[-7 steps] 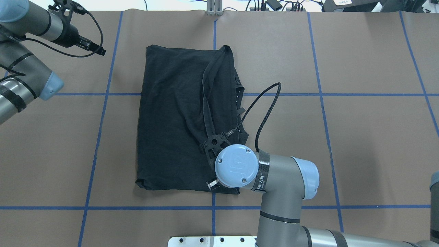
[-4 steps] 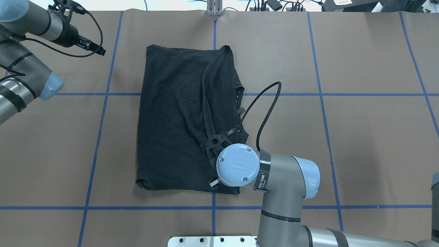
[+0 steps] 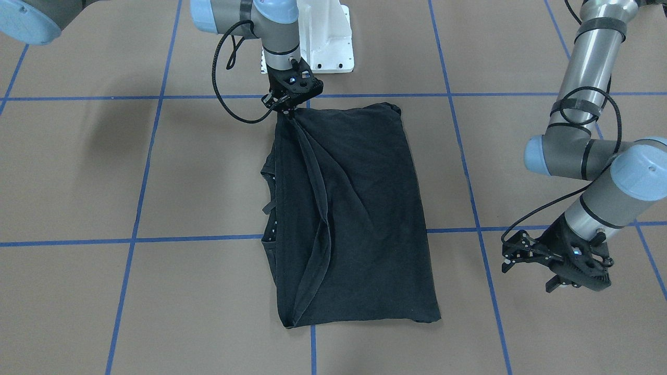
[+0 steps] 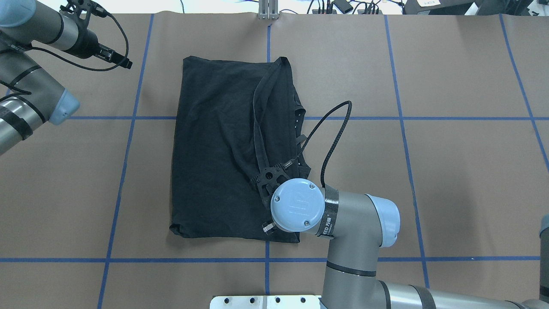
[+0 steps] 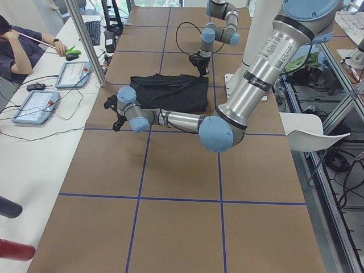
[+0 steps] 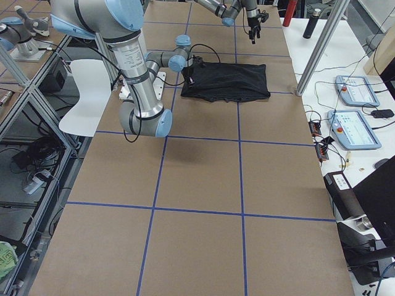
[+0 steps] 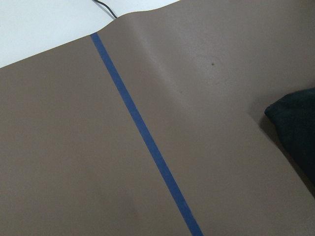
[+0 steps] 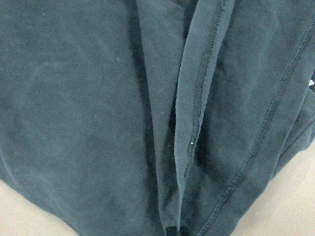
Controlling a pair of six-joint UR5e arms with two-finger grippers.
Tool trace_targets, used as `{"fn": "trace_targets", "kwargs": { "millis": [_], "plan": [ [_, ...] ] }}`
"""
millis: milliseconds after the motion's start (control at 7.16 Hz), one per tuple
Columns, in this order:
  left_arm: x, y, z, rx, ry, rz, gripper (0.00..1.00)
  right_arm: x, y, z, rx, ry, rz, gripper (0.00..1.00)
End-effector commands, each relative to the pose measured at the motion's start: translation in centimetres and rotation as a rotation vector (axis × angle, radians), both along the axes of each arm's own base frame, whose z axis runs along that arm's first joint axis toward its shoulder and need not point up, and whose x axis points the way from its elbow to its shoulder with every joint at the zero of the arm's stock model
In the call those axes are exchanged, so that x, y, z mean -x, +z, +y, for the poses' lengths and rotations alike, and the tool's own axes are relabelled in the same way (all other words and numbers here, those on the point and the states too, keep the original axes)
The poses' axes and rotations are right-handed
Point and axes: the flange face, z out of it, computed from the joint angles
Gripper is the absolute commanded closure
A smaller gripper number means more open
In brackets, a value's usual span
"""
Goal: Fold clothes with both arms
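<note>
The black T-shirt [image 3: 359, 219] lies folded in a tall rectangle on the brown table [image 4: 450, 180], plain side up. My right gripper [image 3: 287, 108] is shut on a hem fold at the shirt's corner nearest the robot, and the cloth tents up toward it in a long ridge [image 4: 257, 124]. In the overhead view the wrist cap [image 4: 297, 205] hides its fingers. The right wrist view is filled with dark cloth and a stitched hem [image 8: 197, 113]. My left gripper [image 3: 505, 261] hovers open and empty beyond the shirt's far left corner [image 4: 128, 64]. Only a shirt corner [image 7: 295, 128] shows in the left wrist view.
Blue tape lines [image 4: 334, 118] grid the table. The white pedestal base [image 3: 328, 47] stands at the robot's edge. Control tablets [image 5: 34, 105] and a seated person [image 5: 14, 48] are along the operators' side, beside a metal post [image 5: 85, 40].
The right wrist has shifted very slightly toward the right as its fingers closed on the hem. The left arm and the shirt's outline look unchanged.
</note>
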Motion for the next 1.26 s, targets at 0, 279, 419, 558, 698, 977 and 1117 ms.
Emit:
{"fn": "trace_targets", "kwargs": {
  "millis": [0, 279, 419, 558, 698, 977, 1117],
  "plan": [
    [0.0, -0.4, 0.2, 0.003, 0.022, 0.018, 0.00, -0.6, -0.3, -0.2, 0.006, -0.001, -0.012, 1.00],
    [0.0, 0.0, 0.4, 0.007, 0.024, 0.016, 0.00, -2.4, 1.6, 0.2, 0.022, 0.014, 0.000, 1.00],
    [0.0, -0.3, 0.5, 0.003, 0.024, 0.018, 0.00, -3.7, 3.1, 0.7, 0.051, 0.037, 0.009, 1.00],
    [0.0, -0.3, 0.5, 0.003, 0.024, 0.018, 0.00, -4.6, 4.3, 1.5, 0.070, 0.043, 0.016, 1.00],
    [0.0, -0.3, 0.5, 0.003, 0.024, 0.018, 0.00, -4.8, 4.5, 2.2, 0.087, 0.052, 0.015, 1.00],
    [0.0, -0.3, 0.5, 0.003, 0.024, 0.018, 0.00, -4.2, 5.0, 3.6, 0.143, 0.085, 0.015, 0.74],
    [0.0, -0.3, 0.5, 0.003, 0.024, 0.018, 0.00, -4.2, 5.3, 3.7, 0.155, 0.100, 0.017, 0.30]
  ]
}}
